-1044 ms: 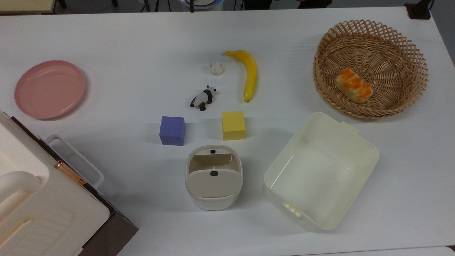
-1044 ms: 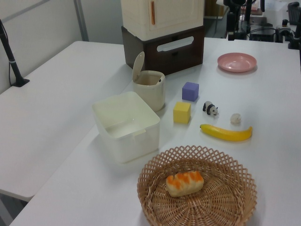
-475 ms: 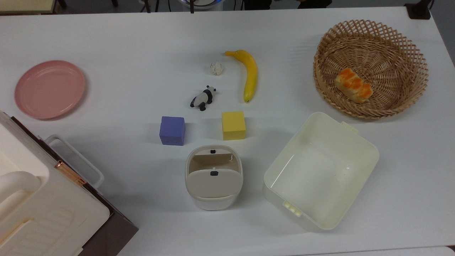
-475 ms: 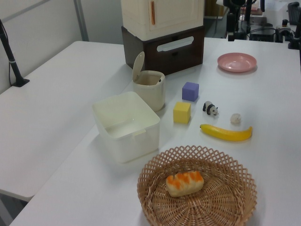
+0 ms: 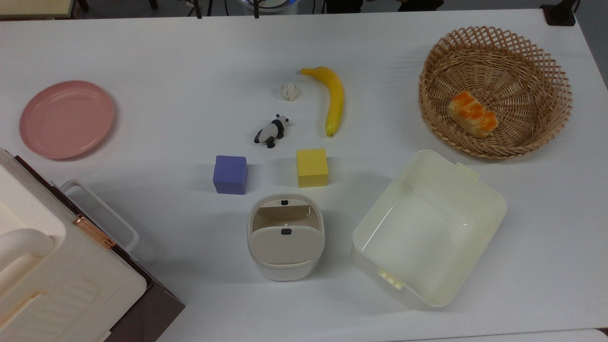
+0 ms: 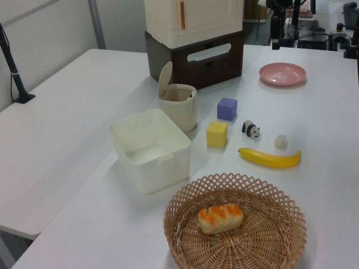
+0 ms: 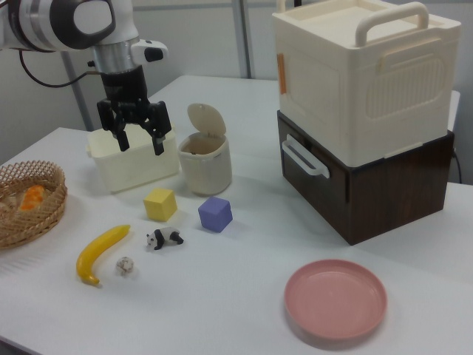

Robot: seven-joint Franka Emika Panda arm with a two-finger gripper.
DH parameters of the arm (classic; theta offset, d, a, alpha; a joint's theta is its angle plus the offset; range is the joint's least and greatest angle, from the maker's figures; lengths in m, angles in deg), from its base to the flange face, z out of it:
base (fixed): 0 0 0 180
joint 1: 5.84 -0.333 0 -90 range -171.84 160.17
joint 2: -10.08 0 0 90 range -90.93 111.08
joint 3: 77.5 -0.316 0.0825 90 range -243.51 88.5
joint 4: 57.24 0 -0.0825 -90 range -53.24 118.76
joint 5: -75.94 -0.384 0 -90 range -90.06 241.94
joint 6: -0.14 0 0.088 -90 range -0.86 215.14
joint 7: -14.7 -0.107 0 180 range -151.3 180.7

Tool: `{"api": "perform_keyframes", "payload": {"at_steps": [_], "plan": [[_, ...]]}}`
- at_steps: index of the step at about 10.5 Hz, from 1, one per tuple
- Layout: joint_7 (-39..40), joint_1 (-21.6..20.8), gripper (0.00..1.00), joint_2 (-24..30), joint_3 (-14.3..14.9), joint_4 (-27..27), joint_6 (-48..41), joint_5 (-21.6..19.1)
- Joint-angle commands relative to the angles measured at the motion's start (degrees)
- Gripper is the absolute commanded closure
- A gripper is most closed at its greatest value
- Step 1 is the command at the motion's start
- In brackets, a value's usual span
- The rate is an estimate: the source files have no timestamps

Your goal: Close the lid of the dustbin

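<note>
Dustbin (image 7: 205, 164), its lid (image 7: 203, 119) raised upright, stood just right of the gripper (image 7: 138, 142) in the right view; fingers spread, empty. Table items lay unchanged from the earlier frames.

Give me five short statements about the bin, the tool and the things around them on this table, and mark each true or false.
1. The lid of the dustbin stands raised, leaving the bin open. True.
2. The tool is clamped on the lid. False: it hangs open in the air, apart from the bin, at the right view's left of it.
3. The banana lies in the wicker basket. False: it lies on the table; the basket holds an orange-topped bread piece.
4. The purple cube and yellow cube sit apart. True.
5. The pink plate carries the panda figure. False: it is bare.
</note>
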Motion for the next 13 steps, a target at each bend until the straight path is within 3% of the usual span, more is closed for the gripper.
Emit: {"api": "perform_keyframes", "payload": {"at_steps": [1,4,9,13], "plan": [[2.7,0.1,0.52,-0.2,-0.1,-0.6,-1.2,0.9],[2.8,0.1,0.98,-0.3,-0.1,-0.6,-1.1,0.9],[4.2,0.2,1.00,-0.5,-0.1,-0.8,-0.9,0.9],[4.2,0.2,1.00,-4.7,0.0,-5.5,0.5,0.8]]}}
